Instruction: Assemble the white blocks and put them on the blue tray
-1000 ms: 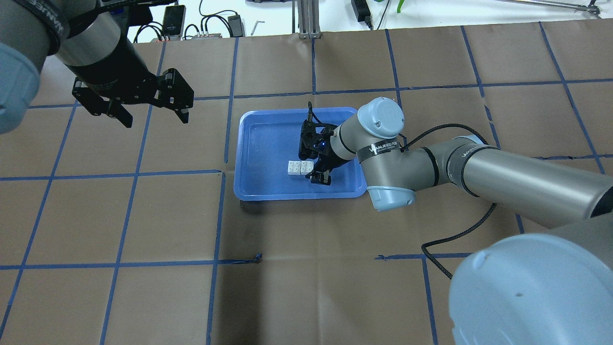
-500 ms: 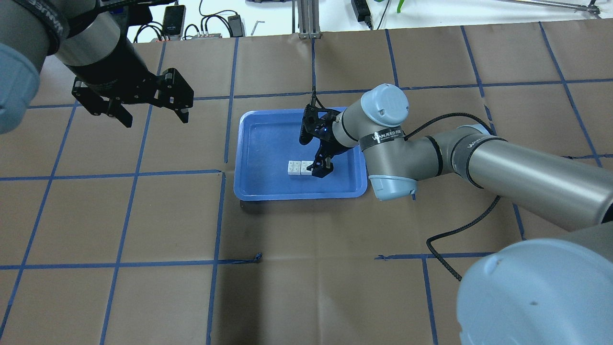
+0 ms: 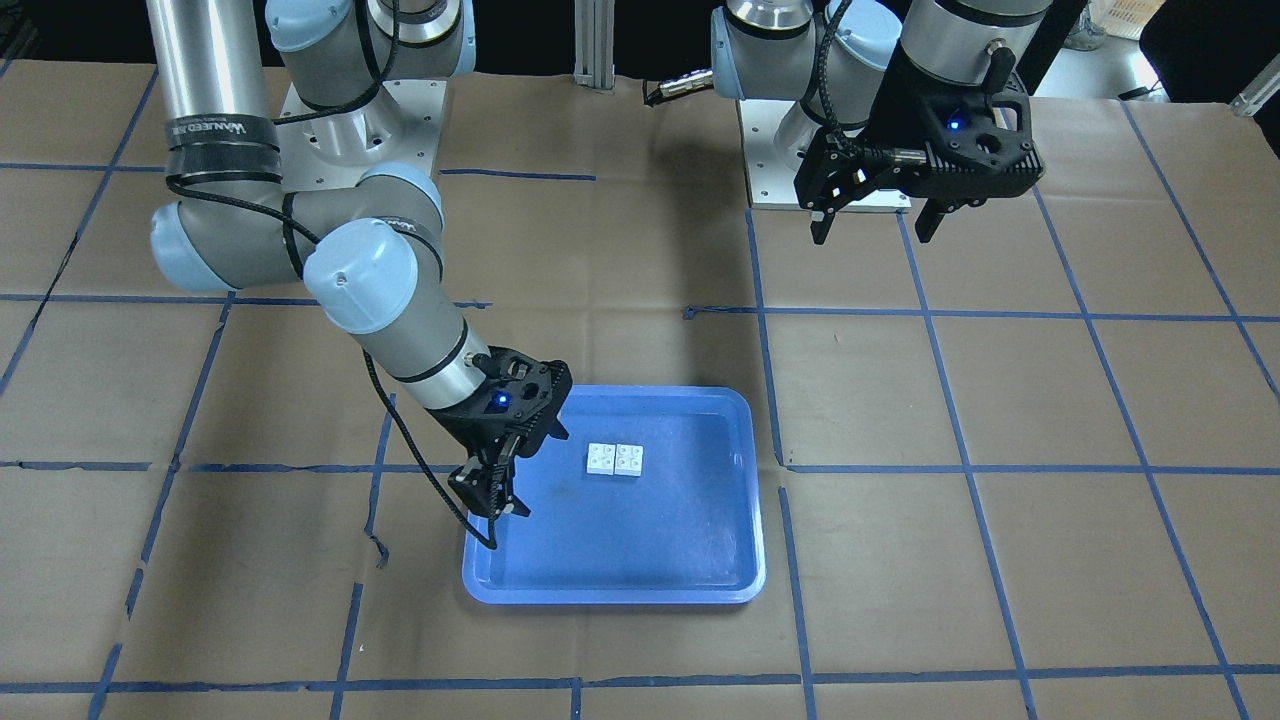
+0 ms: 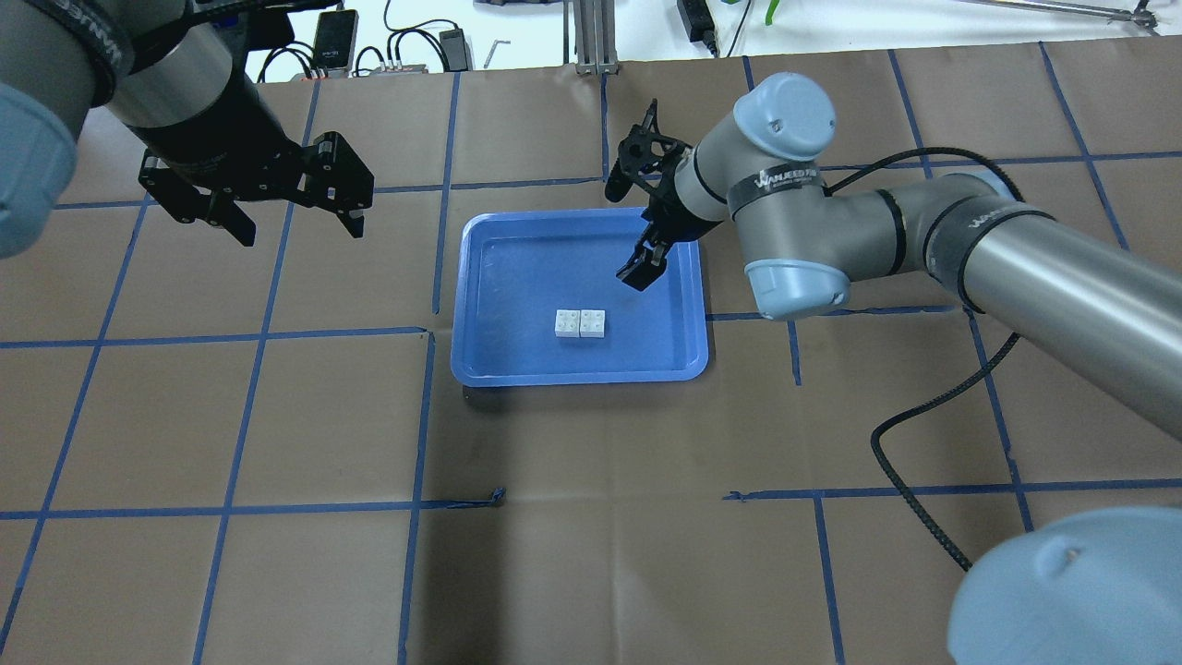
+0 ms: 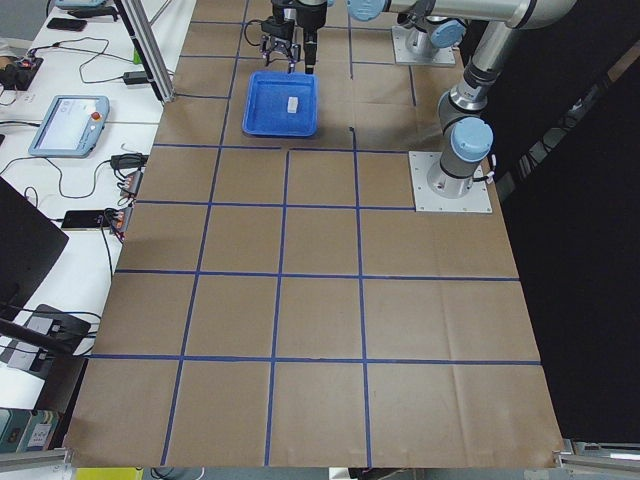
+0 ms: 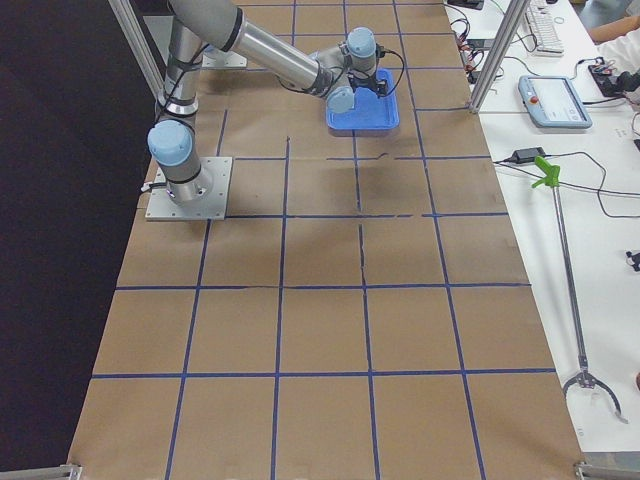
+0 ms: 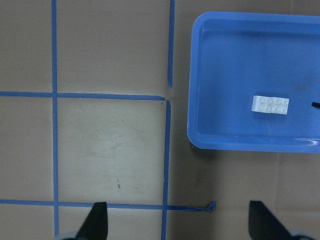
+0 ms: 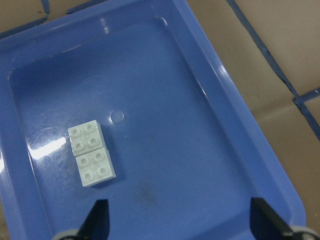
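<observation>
As it hovers, right tool open, empty

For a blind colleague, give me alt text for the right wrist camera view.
Two small white studded plastic bricks lie touching side by side in a shallow blue plastic tray, the dark fingertips of the open right gripper at the bottom edge. Brown paper table with blue tape lines shows beyond the rim.

White lettering that appears to read "WANJEED" runs along a black band on the right arm; the smaller characters after it are too fine to read. The front-facing view shows the same word on another band of that arm. The print on the left arm's band is too skewed to read.
</observation>
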{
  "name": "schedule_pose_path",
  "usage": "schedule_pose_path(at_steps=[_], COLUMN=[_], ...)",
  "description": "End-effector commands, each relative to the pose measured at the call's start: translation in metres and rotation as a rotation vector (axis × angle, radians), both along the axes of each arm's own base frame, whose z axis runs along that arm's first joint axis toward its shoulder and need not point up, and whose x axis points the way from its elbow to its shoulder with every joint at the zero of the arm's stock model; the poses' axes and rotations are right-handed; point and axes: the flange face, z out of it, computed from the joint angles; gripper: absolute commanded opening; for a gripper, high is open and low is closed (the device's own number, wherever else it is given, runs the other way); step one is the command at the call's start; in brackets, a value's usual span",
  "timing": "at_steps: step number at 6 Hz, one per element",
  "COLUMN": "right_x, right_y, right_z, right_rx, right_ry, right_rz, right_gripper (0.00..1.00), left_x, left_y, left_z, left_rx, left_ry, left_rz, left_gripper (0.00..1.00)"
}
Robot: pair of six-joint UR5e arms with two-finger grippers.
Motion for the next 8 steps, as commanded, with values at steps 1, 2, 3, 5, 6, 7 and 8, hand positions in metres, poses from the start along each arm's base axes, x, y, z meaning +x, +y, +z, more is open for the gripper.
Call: schedule_pose_path(at_steps=[1, 2, 3, 5, 6, 7, 8], right_x=[-0.061, -0.082, -0.092, -0.103, -0.103, -0.105, -0.106], right_y=[-0.015, -0.008, 0.007, 0.047, 0.062, 0.086, 0.113], right_z=[0.062, 0.088, 0.117, 0.154, 0.167, 0.189, 0.21], right_rx=[0.128, 0.168, 0.201, 0.309, 0.351, 0.381, 0.389], right_ry=[0.075, 0.16, 0.231, 0.288, 0.276, 0.268, 0.265], right_rz=[-0.235, -0.295, -0.457, -0.788, -0.917, -0.987, -1.038], right_gripper=[1.0, 1.0, 1.0, 1.0, 1.0, 1.0, 1.0], left_x=[0.0, 0.0, 0.0, 0.0, 0.0, 0.0, 0.0], left_y=[0.0, 0.0, 0.0, 0.001, 0.001, 0.001, 0.001], left_z=[0.001, 0.001, 0.001, 0.001, 0.001, 0.001, 0.001], left_rx=[-0.001, -0.001, -0.001, -0.003, -0.003, -0.004, -0.004], left_ry=[0.0, 0.0, 0.0, 0.0, 0.0, 0.0, 0.0], left_rz=[0.0, 0.0, 0.002, 0.0, 0.0, 0.0, 0.0], left_gripper=[0.99, 0.99, 0.99, 0.99, 0.99, 0.99, 0.99])
